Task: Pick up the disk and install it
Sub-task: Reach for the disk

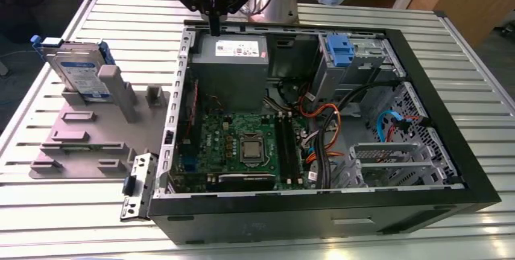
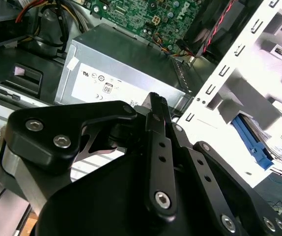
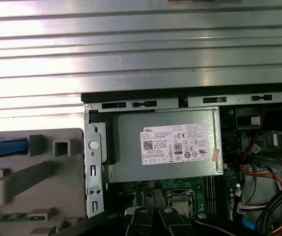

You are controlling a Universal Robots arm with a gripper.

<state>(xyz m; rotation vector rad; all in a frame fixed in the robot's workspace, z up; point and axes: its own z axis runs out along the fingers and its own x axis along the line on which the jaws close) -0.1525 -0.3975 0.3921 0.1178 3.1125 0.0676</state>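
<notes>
The disk, a silver drive with a blue-and-white label in a blue carrier, stands upright in a grey fixture to the exterior view's left of the open computer case. Its blue carrier also appears in the second wrist view and in the first wrist view. My gripper hangs over the case's back edge, above the grey power-supply box, well apart from the disk. Its fingers are shut together with nothing between them.
Inside the case lie a green motherboard, orange and blue cables and a drive bay with a blue tab. The case and fixture rest on a ribbed metal table. The power-supply box sits directly below the wrist.
</notes>
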